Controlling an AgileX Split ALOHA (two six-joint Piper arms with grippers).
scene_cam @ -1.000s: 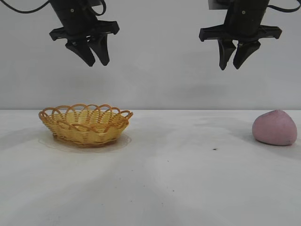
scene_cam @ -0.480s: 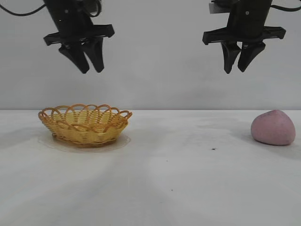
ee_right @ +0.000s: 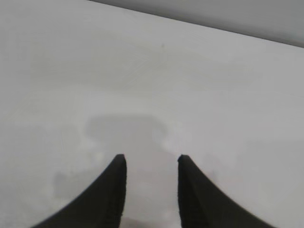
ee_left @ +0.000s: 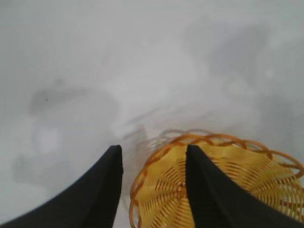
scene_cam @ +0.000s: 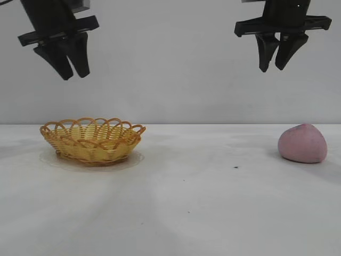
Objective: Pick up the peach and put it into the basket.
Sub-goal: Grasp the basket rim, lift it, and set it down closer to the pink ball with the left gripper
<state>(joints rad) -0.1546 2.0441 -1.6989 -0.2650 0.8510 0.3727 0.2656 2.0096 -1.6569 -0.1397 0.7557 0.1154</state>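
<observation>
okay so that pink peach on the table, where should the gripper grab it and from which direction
Probably from above, with the right gripper, which hangs open high over that end of the table. The peach sits alone, far from the basket, so every side is free. Close the fingers across its rounded middle, below the slightly pointed top, where the lump is widest and least likely to slip out.

You had a white surface point(scene_cam: 176, 213) in front of you. The yellow basket point(scene_cam: 91, 141) sat on it at one side. The pink peach point(scene_cam: 302, 144) lay on it far across, well apart from the basket.
</observation>
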